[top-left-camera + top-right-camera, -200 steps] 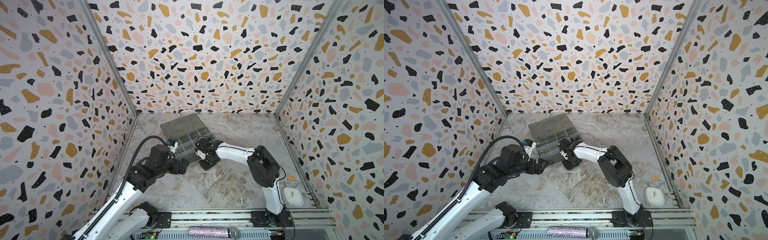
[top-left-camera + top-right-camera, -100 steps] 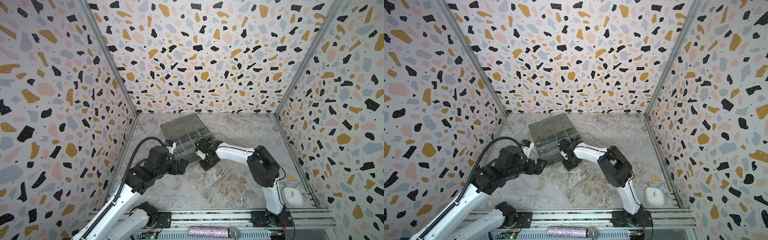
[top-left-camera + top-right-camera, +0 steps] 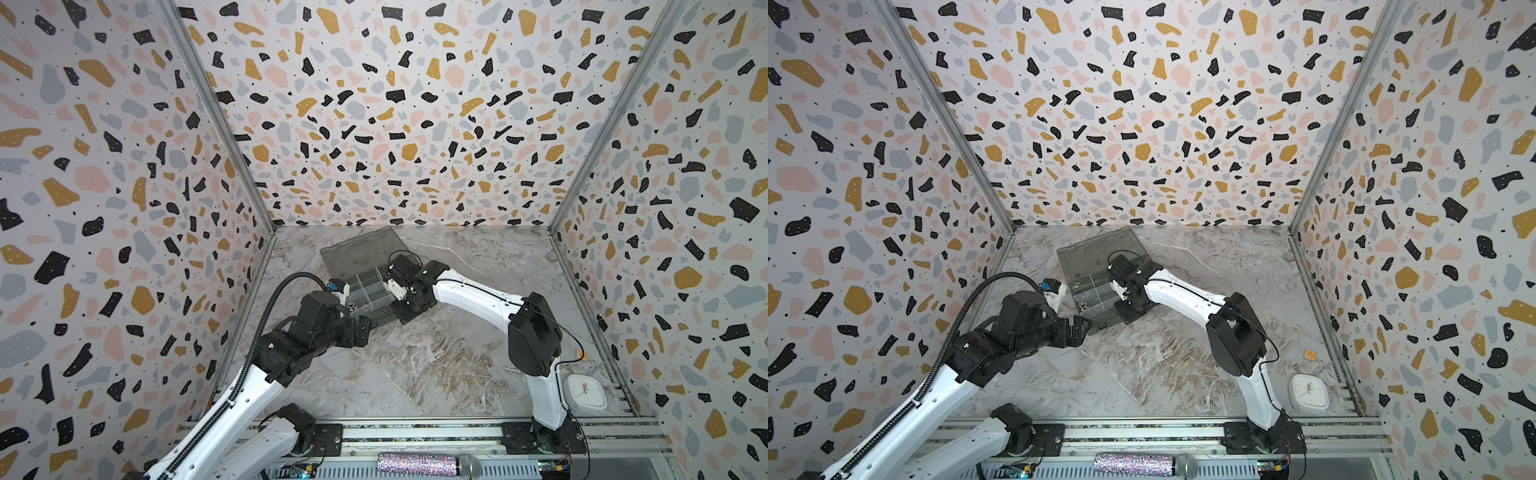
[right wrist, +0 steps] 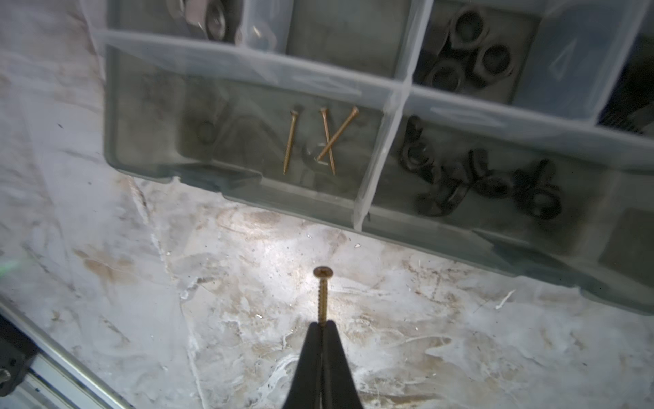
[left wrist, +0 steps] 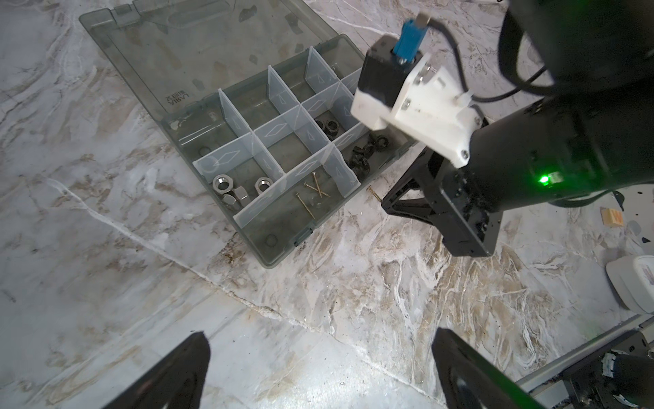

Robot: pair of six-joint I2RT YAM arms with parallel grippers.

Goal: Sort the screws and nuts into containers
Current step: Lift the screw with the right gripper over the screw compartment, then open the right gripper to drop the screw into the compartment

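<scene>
Since a second ago my right gripper [image 4: 321, 324] has gone from slightly apart to pinched tight, and it's clamped on the brass screw [image 4: 322, 294]. My right gripper has also risen and shifted a little sideways, while my left arm sits about where it was.

Stuff I can't make out: in both top views that screw is too small to spot, and my own wrist covers the fingertips. In the left wrist view my right arm blocks the far corner of the organizer box [image 5: 283, 253], and the left gripper [image 5: 318, 334] only shows its two tips, with the rest cut off at the frame edge. The silver nuts [image 5: 231, 191] are plain there but blurry and clipped in the right wrist view. The screw is off the table [image 4: 424, 318], though.

The grab is at the pointy end only, so the shank and head poke out past my fingertips toward the box. It's just outside the front wall, across from the compartment holding three screws [image 4: 318, 141]. Next compartment over holds the black wing nuts [image 4: 477, 184]. My left gripper is spread wide, holding nothing, over bare table near the box.
</scene>
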